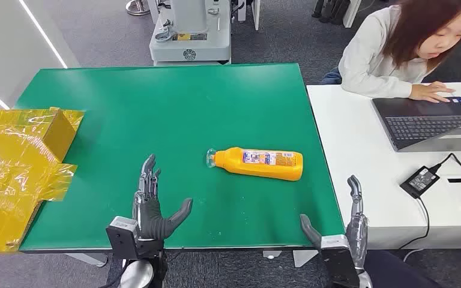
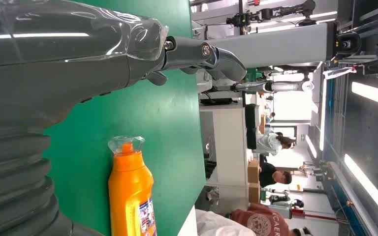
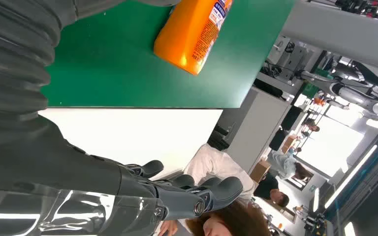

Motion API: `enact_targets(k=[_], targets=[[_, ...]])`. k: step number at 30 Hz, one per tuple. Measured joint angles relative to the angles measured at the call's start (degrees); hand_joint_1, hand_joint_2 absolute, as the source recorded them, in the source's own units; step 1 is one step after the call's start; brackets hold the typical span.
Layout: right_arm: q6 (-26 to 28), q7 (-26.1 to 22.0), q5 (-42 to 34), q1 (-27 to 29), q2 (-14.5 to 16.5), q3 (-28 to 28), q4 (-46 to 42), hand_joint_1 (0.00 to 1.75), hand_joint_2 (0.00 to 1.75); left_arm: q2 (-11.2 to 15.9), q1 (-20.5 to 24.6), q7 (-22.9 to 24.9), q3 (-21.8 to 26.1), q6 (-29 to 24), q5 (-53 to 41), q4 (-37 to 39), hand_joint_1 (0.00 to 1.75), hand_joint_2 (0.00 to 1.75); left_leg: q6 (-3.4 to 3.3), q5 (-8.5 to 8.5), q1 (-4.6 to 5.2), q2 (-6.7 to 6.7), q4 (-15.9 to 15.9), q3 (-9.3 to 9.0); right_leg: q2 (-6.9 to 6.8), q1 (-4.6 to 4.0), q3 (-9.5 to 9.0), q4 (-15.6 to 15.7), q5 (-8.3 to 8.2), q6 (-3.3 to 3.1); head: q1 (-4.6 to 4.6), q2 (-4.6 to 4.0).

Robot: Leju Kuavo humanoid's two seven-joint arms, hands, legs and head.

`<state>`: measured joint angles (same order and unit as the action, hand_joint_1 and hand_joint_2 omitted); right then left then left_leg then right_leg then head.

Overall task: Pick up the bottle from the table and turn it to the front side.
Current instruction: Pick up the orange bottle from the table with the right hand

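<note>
a: where is the orange bottle [image 1: 258,163] now?

b: it lies on its side on the green counter [image 1: 174,102], a little right of the middle of the head picture. its long axis runs left to right in the frame. the clear cap [image 1: 210,158] points to the left, the flat bottom to the right, and a printed label faces up.

a: and the hands?

b: the left hand [image 1: 152,207] is in the lower left part, above the near edge of the counter, fingers spread and the thumb out toward the bottle. it holds nothing. the right hand [image 1: 346,223] is at the lower right, by the near right corner of the counter, fingers apart and also holding nothing.

a: which hand is nearer?

b: i judge them about equal. the bottle lies between them and farther up in the frame; the cap end is closer to the left hand, the bottom end closer to the right hand. neither touches it.

a: so the next move?

b: probably one hand must reach forward and inward, then close across the body of the bottle, not along it. the pick-up is not yet begun.
</note>
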<state>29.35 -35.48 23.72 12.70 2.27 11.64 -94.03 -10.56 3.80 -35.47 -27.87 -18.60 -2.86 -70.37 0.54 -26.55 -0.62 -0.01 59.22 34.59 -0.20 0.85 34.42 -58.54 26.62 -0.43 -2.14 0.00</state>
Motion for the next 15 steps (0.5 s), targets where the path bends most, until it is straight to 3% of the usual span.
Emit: enact_targets(k=[15], targets=[[-1.0, -0.4, 1.8, -0.7, -0.2, -2.0, 0.0, 0.0, 1.75, -0.1, 0.0, 0.2, 0.0, 0.5, -0.3, 0.3, 0.0, 1.75, 0.0, 0.0, 0.0, 0.0, 0.0, 0.0, 0.0, 0.0, 0.0, 0.0, 0.0, 0.0, 0.0, 0.0]])
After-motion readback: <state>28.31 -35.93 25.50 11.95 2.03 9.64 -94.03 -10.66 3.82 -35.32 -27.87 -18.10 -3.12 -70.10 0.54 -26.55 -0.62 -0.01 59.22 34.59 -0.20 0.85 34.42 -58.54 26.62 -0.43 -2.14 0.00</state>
